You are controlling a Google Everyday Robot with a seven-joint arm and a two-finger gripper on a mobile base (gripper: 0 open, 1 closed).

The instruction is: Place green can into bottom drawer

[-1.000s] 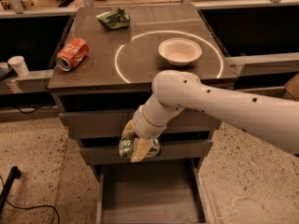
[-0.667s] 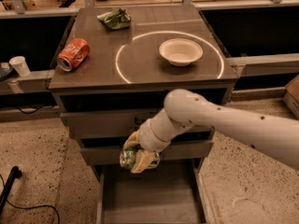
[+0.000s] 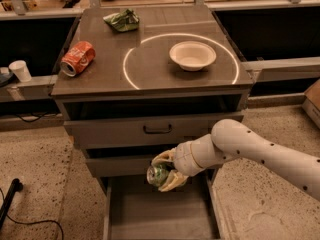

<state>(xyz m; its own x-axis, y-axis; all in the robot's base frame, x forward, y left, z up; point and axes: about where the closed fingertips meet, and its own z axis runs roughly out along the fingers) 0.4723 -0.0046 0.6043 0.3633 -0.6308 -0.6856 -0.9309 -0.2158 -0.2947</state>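
Note:
My gripper [image 3: 164, 173] is shut on the green can [image 3: 157, 174], a small shiny green and silver can held on its side with its silver end facing left. It hangs just above the back part of the bottom drawer [image 3: 160, 216], a wide grey flat-bottomed tray pulled open at the foot of the cabinet. The white arm [image 3: 250, 151] reaches in from the right, in front of the middle drawer.
On the cabinet top lie an orange-red soda can [image 3: 77, 58], a wrinkly green foil bag [image 3: 121, 20] and a white bowl [image 3: 192, 55]. A drawer with a black handle [image 3: 157, 129] is above the gripper. A white cup [image 3: 20, 70] stands on the left ledge. A black cable [image 3: 10, 199] lies on the floor.
The arm has dropped lower and swung right. The gripper with the green can has moved down from the middle drawer front to just over the open bottom drawer.

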